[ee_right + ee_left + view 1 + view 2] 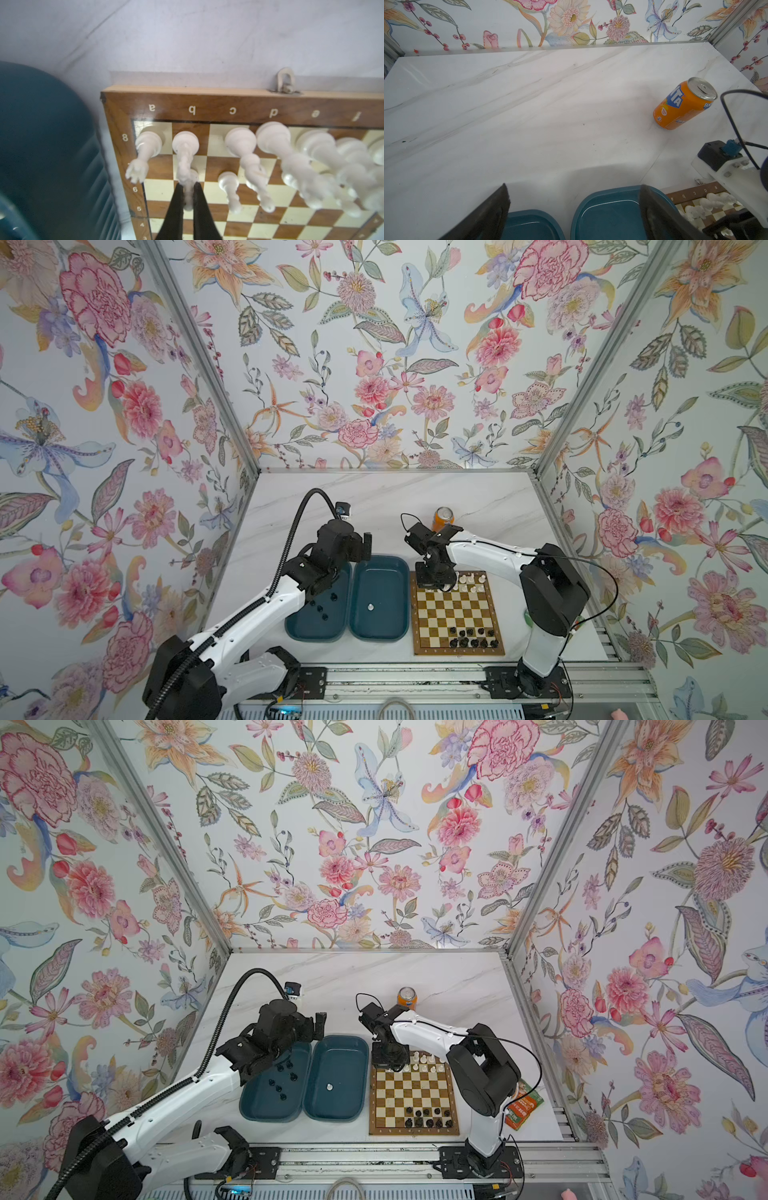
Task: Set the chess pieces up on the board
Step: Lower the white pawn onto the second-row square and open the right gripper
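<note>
1. The white marble counter carries everything.
2. The right arm reaches over the far left corner of the board. The left arm hangs above the far ends of the trays.
3. The board lies near the front edge of the counter, right of the middle. Just beside its left edge are the two teal trays, the left tray and the right tray.
4. An orange can stands behind the board, well apart from it.
5. The left arm's jaws are spread wide, with nothing between them. The right arm's jaws are clenched on the top of a slim white piece.
6. White pieces fill the far edge of the board and black pieces the near edge. Loose black pieces wait in the left tray and one white piece in the right tray.
7. The held piece seems to sit in the second row, second square from the left edge. To finish well, I think the jaws should loosen only a little and then rise straight up, because the neighbouring pieces are very close.
</note>
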Controlling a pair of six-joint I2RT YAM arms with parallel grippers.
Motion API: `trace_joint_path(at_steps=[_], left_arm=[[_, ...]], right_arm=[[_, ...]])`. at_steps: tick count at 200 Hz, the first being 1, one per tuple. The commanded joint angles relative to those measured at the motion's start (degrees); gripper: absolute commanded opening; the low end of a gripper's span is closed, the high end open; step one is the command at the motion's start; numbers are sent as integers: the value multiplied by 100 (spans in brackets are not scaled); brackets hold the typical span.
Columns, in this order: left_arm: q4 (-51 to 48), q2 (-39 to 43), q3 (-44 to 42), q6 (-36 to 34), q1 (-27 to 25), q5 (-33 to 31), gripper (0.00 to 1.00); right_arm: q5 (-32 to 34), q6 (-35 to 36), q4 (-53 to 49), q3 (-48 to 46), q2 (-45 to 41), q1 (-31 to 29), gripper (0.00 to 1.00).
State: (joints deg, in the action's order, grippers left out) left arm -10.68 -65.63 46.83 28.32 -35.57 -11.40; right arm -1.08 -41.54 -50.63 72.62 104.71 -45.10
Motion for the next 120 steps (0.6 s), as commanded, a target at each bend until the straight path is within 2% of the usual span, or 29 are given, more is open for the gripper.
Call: trace_joint_path(at_steps=[1, 49, 120], left_arm=[[-101, 20, 143, -71, 45, -126, 98], [-101, 53, 138, -43, 55, -99, 98], [-163, 119, 152, -15, 68, -104, 98]], right_arm=[[5, -3, 44, -81, 37, 45, 10], [40, 5, 36, -108, 43, 73, 11], [39, -73, 36, -134, -181, 78, 26]])
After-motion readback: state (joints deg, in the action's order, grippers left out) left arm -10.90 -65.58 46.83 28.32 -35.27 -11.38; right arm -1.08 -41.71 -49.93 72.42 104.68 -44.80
